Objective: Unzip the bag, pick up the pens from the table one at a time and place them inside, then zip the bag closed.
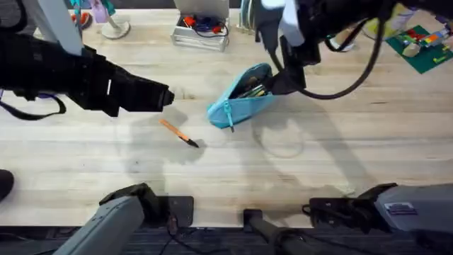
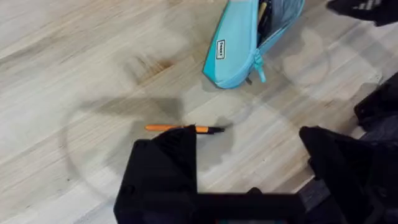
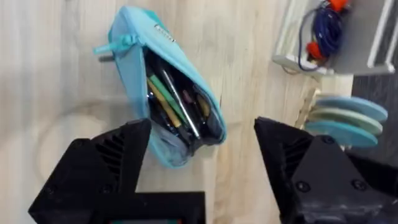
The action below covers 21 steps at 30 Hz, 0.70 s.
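While left gripper (image 2: 249,155) hovers spread, orange pen (image 2: 183,129) below

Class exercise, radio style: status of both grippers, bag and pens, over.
Left gripper open above orange pen on table. Right gripper open at bag, unzipped, pens inside. Nothing blocking.

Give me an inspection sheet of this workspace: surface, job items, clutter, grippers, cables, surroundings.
Surface: table, pale wood planks, faint ring marks.
Job items: bag unzipped, pens visible inside; orange pen lying loose on the table, apart from the bag.
Clutter: clear tray with orange and blue items at the far edge; green board at the far right.
Grippers: left gripper open above the orange pen; right gripper open over the bag's end.
Cables: black cable looping off the right arm.
Surroundings: white round base with pink and teal items at the far left; rack of discs beside the tray.
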Each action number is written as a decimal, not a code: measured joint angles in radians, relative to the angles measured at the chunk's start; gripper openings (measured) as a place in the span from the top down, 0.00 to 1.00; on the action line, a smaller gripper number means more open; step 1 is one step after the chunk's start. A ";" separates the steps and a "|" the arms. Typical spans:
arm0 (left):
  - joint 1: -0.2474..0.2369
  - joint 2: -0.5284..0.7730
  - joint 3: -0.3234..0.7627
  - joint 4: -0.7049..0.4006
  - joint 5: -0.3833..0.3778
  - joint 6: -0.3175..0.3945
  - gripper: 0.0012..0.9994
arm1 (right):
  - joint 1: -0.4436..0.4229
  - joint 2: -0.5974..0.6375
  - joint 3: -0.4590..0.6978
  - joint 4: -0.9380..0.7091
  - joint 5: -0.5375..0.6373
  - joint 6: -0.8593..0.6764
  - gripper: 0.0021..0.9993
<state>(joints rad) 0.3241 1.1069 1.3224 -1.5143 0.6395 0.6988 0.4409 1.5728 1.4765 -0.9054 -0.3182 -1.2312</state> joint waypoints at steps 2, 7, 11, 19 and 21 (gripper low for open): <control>0.000 0.000 0.000 0.000 0.000 0.000 0.00 | 0.000 -0.030 0.000 -0.004 0.000 0.059 0.00; 0.000 0.000 0.000 0.000 0.000 0.000 0.00 | 0.000 -0.106 0.000 -0.044 0.000 0.201 0.00; 0.000 0.000 0.000 0.000 0.000 -0.012 0.00 | 0.000 -0.159 0.000 -0.126 0.002 0.283 0.00; 0.000 0.000 0.000 0.000 0.000 -0.068 0.00 | 0.000 -0.237 0.000 -0.232 0.027 0.446 0.00; 0.000 0.000 0.000 0.000 0.000 -0.085 0.00 | 0.000 -0.255 0.000 -0.253 0.043 0.494 0.00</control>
<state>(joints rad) 0.3241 1.1069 1.3224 -1.5139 0.6395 0.6142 0.4408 1.3178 1.4765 -1.1588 -0.2752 -0.7369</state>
